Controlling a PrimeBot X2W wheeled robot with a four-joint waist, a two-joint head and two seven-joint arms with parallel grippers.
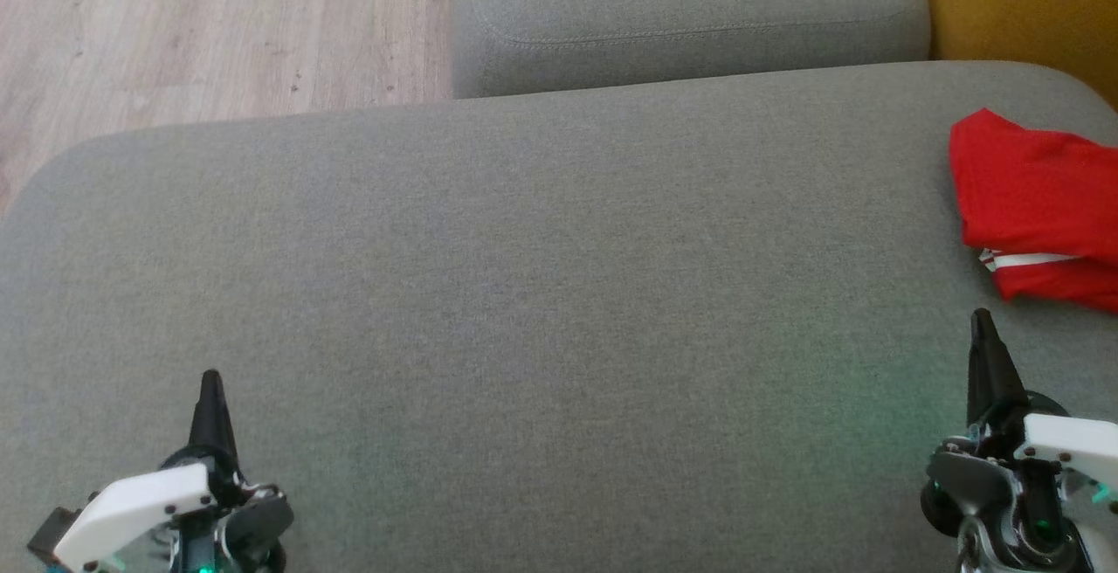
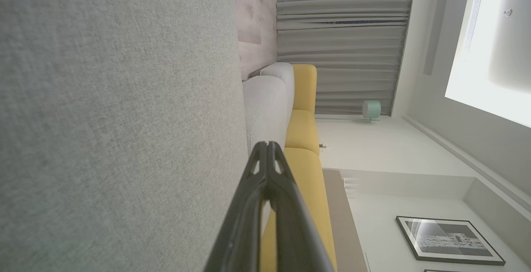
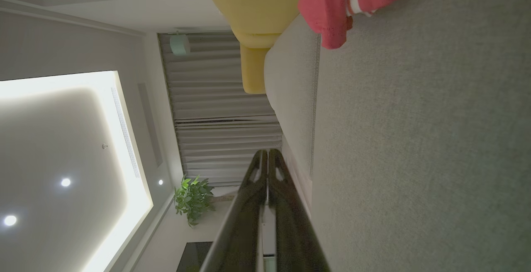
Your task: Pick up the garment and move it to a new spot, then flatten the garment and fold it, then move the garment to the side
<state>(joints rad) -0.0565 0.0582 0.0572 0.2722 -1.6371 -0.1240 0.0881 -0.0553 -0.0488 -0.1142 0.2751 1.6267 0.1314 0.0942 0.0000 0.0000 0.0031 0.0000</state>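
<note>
Red garment (image 1: pixel 1039 206) sits bunched at the far right of the grey cushion (image 1: pixel 524 293), near the right end effector (image 1: pixel 983 320). That one and the left end effector (image 1: pixel 210 378) both have fingers pressed together, holding nothing. My worry: a shallow pinch catches one layer, or a nudge shoves it off the edge.
</note>
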